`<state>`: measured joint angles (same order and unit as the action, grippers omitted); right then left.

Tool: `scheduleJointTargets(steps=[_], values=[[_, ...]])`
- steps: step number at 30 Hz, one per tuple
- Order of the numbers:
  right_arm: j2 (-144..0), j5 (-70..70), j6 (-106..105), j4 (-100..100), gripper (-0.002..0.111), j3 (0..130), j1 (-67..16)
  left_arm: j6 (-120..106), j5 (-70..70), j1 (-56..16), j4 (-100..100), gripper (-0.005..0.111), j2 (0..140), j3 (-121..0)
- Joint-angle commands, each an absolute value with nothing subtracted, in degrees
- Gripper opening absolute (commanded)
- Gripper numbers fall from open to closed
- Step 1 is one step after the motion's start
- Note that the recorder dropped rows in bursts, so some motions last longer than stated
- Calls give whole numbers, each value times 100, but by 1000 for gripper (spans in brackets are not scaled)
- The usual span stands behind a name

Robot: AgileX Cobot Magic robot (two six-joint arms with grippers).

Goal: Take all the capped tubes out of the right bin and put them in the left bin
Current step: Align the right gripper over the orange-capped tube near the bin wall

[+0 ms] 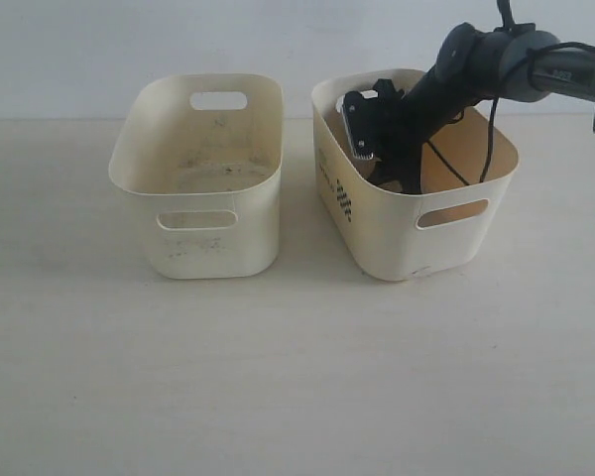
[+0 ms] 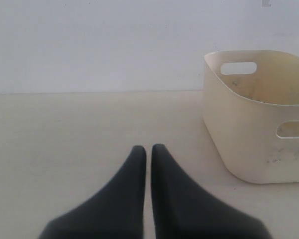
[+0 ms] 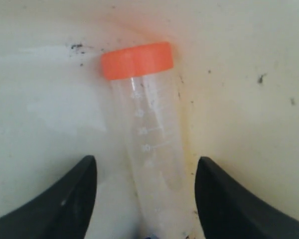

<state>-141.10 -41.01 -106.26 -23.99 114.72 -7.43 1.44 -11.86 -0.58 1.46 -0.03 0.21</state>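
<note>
- The right gripper (image 3: 145, 167) was reached down inside the right bin (image 1: 397, 248), its jaws standing apart and gripping nothing.
- The orange-capped tube (image 3: 149, 139) lay flat on that bin's yellowish, speckled floor between the two black fingers (image 3: 72, 194), with a gap showing on each side.
- The left gripper (image 2: 148, 149) hung low over the table (image 1: 297, 377) with its jaws pressed nearly together, empty.
- The left bin (image 1: 208, 238) stood just beside the right one, apart from it.

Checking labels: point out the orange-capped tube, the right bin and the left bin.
orange-capped tube (image 3: 151, 144), right wrist view, clear body.
right bin (image 1: 456, 248), exterior view, front wall below slot.
left bin (image 1: 213, 250), exterior view, front wall below slot.
</note>
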Motion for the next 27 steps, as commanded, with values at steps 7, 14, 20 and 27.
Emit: scheduleJointTargets(steps=[7,14,20,27], values=[[-14271,-4065,-10668,-1797,53,11457,-739,198,-1160,-56,110,4,0,0],[-14271,-4526,-10697,-1434,21,11457,-764,198,-1160,-56,110,4,0,0],[-14271,-4708,-10578,-1434,1,11457,-764,198,-1160,-56,110,4,0,0],[-14065,-4974,-10512,-1447,0,11457,-764,198,-1160,-56,110,4,0,0]])
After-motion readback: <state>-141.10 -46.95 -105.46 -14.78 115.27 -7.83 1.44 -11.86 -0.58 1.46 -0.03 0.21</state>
